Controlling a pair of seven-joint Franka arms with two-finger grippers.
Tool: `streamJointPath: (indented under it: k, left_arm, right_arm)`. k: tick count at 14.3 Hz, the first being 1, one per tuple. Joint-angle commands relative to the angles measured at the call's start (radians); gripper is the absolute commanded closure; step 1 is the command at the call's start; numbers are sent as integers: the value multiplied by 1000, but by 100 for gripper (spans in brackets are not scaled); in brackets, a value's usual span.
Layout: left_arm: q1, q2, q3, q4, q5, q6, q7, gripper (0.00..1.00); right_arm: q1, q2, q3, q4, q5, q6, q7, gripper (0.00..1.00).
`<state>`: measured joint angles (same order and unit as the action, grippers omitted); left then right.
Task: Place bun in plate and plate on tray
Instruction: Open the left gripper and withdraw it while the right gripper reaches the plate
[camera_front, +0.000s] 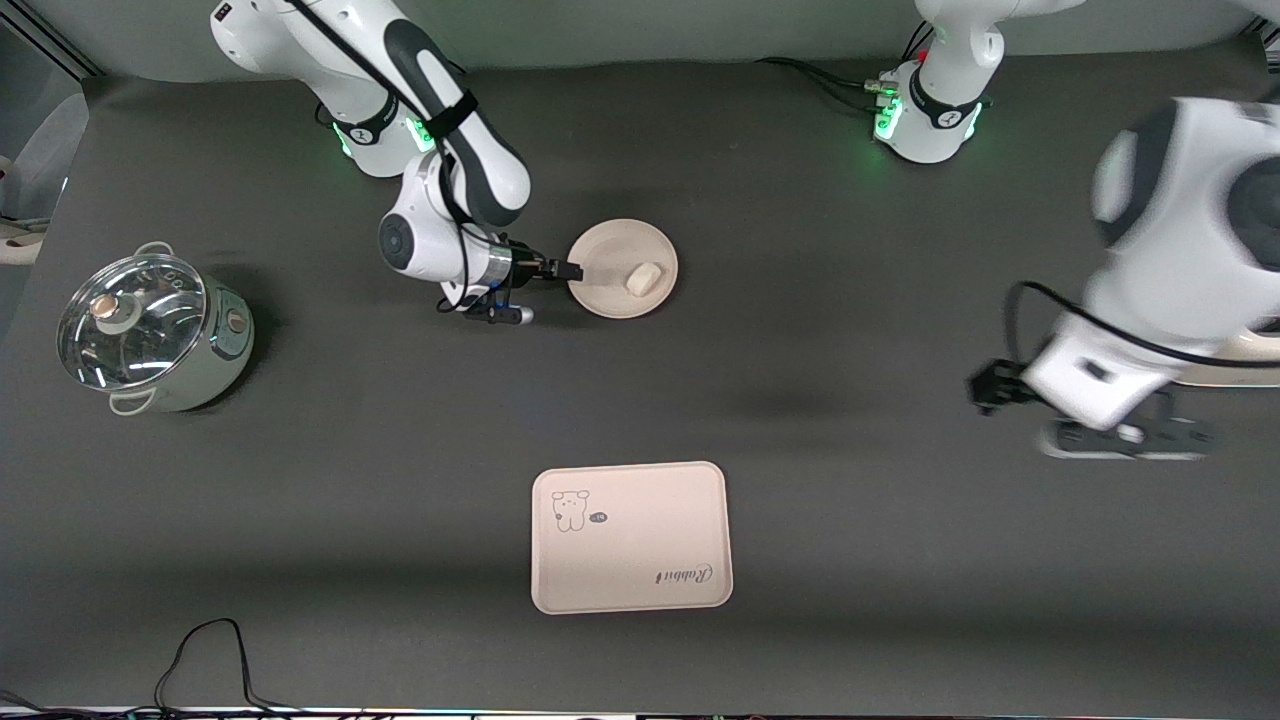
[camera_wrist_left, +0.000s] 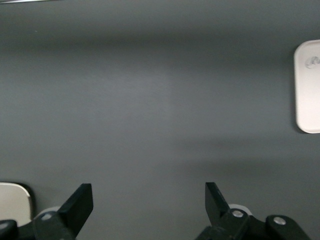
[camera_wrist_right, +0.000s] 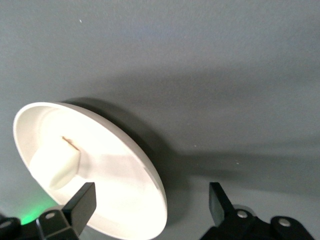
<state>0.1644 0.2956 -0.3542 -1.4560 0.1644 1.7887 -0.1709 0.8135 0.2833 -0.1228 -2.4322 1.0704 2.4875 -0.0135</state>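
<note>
The bun (camera_front: 643, 278) lies in the round cream plate (camera_front: 605, 250), which rests on the dark table near the right arm's base. My right gripper (camera_front: 568, 270) is low at the plate's rim, open. In the right wrist view the right gripper (camera_wrist_right: 150, 200) straddles the rim of the plate (camera_wrist_right: 115, 170), one finger over the dish and one outside it, with the bun (camera_wrist_right: 55, 165) inside. The tray (camera_front: 630, 536) with its "Rabbit" script lies nearer the front camera. My left gripper (camera_front: 988, 385) hangs open over bare table toward the left arm's end. The left gripper (camera_wrist_left: 149, 200) holds nothing, and the tray's edge (camera_wrist_left: 307, 87) shows.
A steel pot with a glass lid (camera_front: 150, 330) stands at the right arm's end of the table. A cream object (camera_front: 1250, 350) is mostly hidden under the left arm. A black cable (camera_front: 200, 650) loops at the table's front edge.
</note>
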Motion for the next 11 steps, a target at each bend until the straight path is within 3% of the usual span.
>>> streamJointPath:
  k: [1, 3, 4, 7, 11]
  left_arm:
    - [87, -10, -16, -21, -83, 8, 86, 0]
    - [107, -44, -16, -44, -95, -11, 76, 0]
    - [106, -62, -16, -53, -95, -29, 70, 0]
    - [104, -113, -17, -55, -95, -104, 31, 0]
    - [110, -132, -16, -52, -97, -138, 31, 0]
  right_arm:
    - [56, -3, -12, -21, 52, 53, -20, 0]
    - [81, -7, -12, -21, 91, 57, -22, 2]
    - [110, -4, -12, -21, 92, 89, -20, 11]
    - [145, 19, -12, -21, 143, 137, -25, 20]
    - [147, 27, -12, -21, 143, 146, -31, 51]
